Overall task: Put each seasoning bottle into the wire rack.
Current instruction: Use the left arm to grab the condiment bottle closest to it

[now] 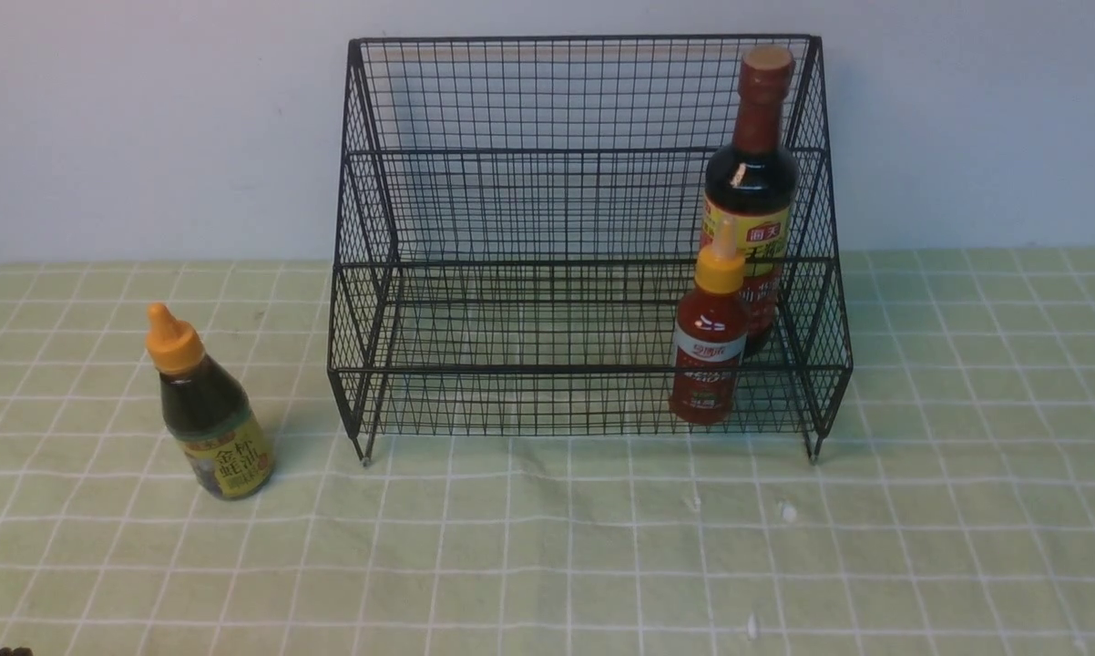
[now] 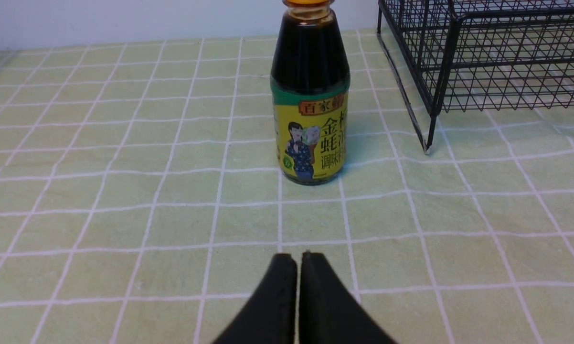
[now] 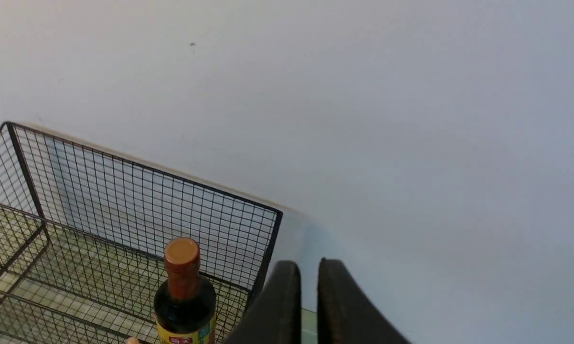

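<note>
The black wire rack point(image 1: 593, 369) stands at the back of the table, by the wall. The tall dark bottle point(image 1: 750, 191) with the brown cap is on the rack's floor at the right end. Just in front of it is the small red bottle point(image 1: 710, 346). The squat dark yellow-labelled bottle point(image 1: 210, 410) stands upright on the cloth, left of the rack. My left gripper point(image 2: 299, 255) is shut and empty, low over the cloth a short way from this bottle point(image 2: 310, 105). My right gripper point(image 3: 308, 263) is shut and empty, raised high in front of the rack, away from the tall bottle point(image 3: 184, 291). Neither gripper shows in the front view.
A green checked cloth point(image 1: 547, 547) covers the table. A pale wall point(image 1: 147, 118) rises right behind the rack. The rack's left front leg point(image 2: 428, 143) stands close to the squat bottle.
</note>
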### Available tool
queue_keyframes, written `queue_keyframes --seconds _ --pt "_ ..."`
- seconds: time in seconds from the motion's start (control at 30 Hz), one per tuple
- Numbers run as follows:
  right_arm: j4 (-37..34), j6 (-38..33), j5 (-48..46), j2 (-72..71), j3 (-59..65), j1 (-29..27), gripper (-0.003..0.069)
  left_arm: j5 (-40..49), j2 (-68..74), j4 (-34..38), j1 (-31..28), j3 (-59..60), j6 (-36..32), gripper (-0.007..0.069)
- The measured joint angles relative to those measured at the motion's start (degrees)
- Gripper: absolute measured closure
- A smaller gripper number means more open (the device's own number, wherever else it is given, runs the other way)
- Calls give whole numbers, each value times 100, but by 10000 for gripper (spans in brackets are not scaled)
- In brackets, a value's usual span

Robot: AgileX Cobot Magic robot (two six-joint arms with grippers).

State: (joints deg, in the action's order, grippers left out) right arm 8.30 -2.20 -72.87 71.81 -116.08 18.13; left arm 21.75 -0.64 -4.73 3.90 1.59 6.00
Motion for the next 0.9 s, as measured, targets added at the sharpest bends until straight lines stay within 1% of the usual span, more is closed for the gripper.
queue_keyframes --seconds 0.03,0.17,0.3,0.4,0.43,0.47,0.5,0.53,0.57,0.67,0.7,0.73,0.8,0.9 --pt "50 49 -27 -265 22 0 659 0 0 0 0 0 0 631" --pt "97 317 -36 -1175 471 0 671 0 0 0 0 0 0 631" --pt "125 914 -34 -2550 1860 0 673 0 0 0 0 0 0 631" --pt "125 1108 121 -3168 2662 0 673 0 0 0 0 0 0 631" --pt "113 1242 400 -3698 3412 0 673 0 0 0 0 0 0 631" --pt "107 1276 477 -3811 3495 0 673 0 0 0 0 0 0 631" --pt "38 1423 818 -4200 4140 0 673 0 0 0 0 0 0 631" --pt "-20 1520 1066 -4469 4524 0 673 0 0 0 0 0 0 631" --pt "-33 1534 1118 -4573 4672 0 673 0 0 0 0 0 0 631" --pt "-260 1666 2124 -5363 5813 0 673 0 0 0 0 0 0 631" --pt "-316 1678 2440 -5547 6108 0 673 0 0 0 0 0 0 631" --pt "-328 1678 2568 -5580 6164 0 673 0 0 0 0 0 0 631" --pt "-498 1686 3263 -5930 6787 0 673 0 0 0 0 0 0 631" --pt "-662 1692 3773 -6142 7424 0 673 0 0 0 0 0 0 631"
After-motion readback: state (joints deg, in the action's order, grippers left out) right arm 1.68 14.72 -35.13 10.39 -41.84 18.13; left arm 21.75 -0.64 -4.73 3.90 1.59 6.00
